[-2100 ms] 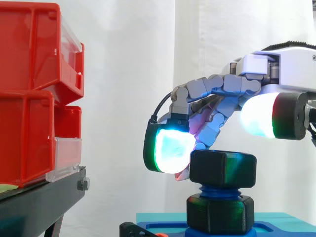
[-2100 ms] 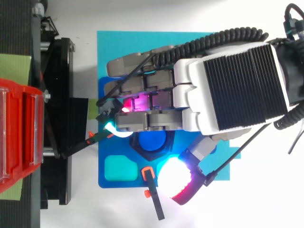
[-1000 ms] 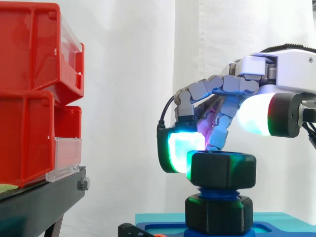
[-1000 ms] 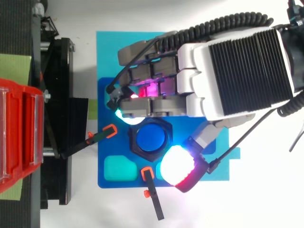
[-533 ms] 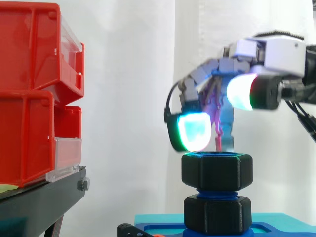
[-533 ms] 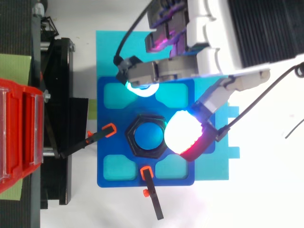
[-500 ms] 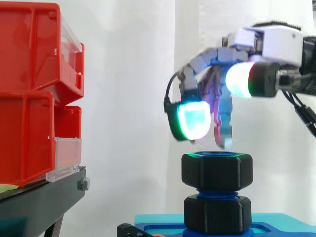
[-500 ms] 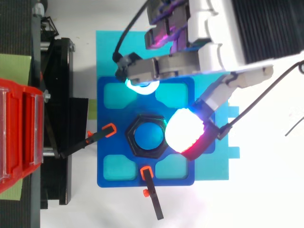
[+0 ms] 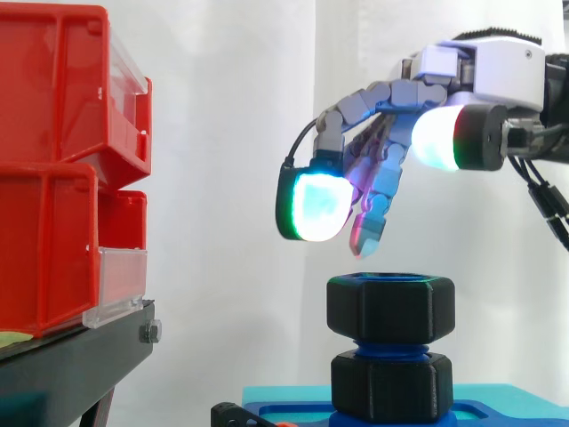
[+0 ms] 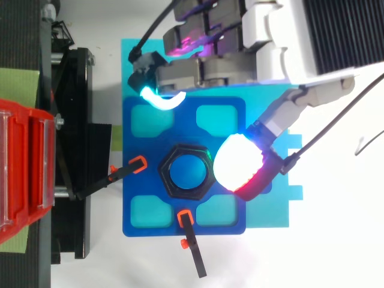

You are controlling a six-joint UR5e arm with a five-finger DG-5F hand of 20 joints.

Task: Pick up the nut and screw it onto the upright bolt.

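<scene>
A black hexagonal nut sits threaded on top of the upright blue bolt, whose blue end shows through the nut's hole. Below it a second black hex piece rests on the blue base. My hand hovers above and clear of the nut, open, fingers loosely extended and touching nothing. Its glowing fingertips hang to the upper left of the nut, and the thumb pad floats beside the nut in the top view.
Red bins stand on a black stand at the left. Two black clamps with orange tips reach toward the bolt on the blue base. A cyan sheet lies under the base.
The hand let go of the nut, lifted off it and drew back, its fingers spreading out. The nut stays on the bolt, slightly lower than two seconds ago.
</scene>
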